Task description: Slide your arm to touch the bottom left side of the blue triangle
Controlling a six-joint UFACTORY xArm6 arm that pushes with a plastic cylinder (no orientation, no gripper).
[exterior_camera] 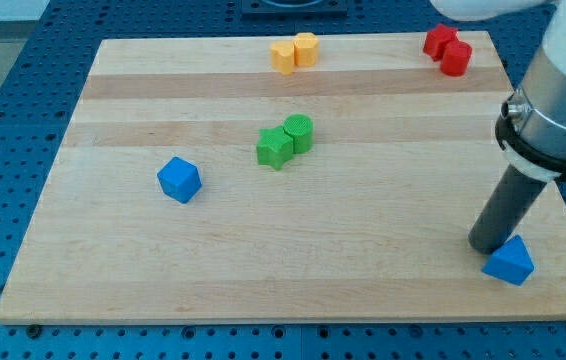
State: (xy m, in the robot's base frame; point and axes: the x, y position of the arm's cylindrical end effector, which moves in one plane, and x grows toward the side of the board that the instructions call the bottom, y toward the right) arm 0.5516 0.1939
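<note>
The blue triangle (509, 263) lies near the board's bottom right corner. My tip (486, 246) rests on the board just to the upper left of the triangle, touching or nearly touching its left side. The dark rod rises from there up and to the right into the arm's grey body. A blue cube (179, 180) sits at the left middle of the board, far from my tip.
A green star-shaped block (275, 148) and a green cylinder (300, 132) sit together at the centre. Two yellow blocks (294, 52) are at the top middle. Two red blocks (447, 49) are at the top right. The board's right edge (561, 210) runs close to the rod.
</note>
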